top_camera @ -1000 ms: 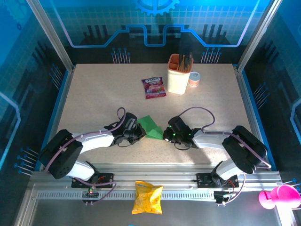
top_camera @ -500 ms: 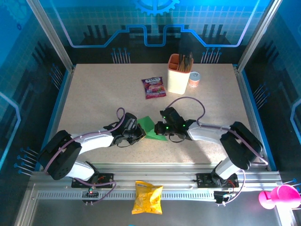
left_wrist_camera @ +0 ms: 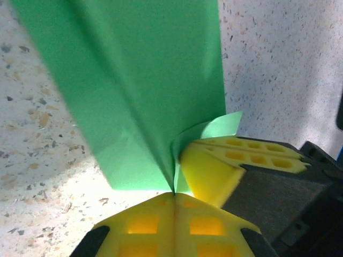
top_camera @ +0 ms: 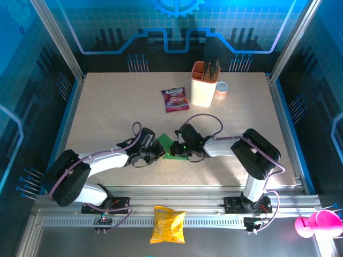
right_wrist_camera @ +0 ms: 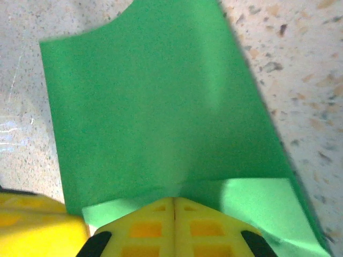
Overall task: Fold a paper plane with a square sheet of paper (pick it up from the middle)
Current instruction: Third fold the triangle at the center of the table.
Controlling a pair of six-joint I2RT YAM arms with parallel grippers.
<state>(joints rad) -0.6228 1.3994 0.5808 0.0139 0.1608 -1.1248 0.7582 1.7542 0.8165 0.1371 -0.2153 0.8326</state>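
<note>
The square sheet of paper [top_camera: 164, 141] is bright green, partly folded, and lies between my two grippers at the table's near middle. My left gripper [top_camera: 156, 151] is shut on the paper's left end. In the left wrist view a crease of the paper [left_wrist_camera: 139, 91] runs down into the seam of the left gripper [left_wrist_camera: 174, 195]. My right gripper [top_camera: 177, 149] is shut, its tips gripping the paper [right_wrist_camera: 161, 107]. In front of the right gripper [right_wrist_camera: 174, 201] a raised flap stands up. The two grippers almost touch.
A purple snack sachet [top_camera: 175, 99] lies farther back. Beside it stand a cream holder [top_camera: 203, 85] with utensils and a small can [top_camera: 221, 90]. A yellow crisp bag [top_camera: 168, 224] lies on the front rail, and a pink object [top_camera: 316, 222] sits at the bottom right.
My right gripper has moved left across the green paper, from its right edge to right beside the left gripper, and less paper shows. The left arm has stayed put.
</note>
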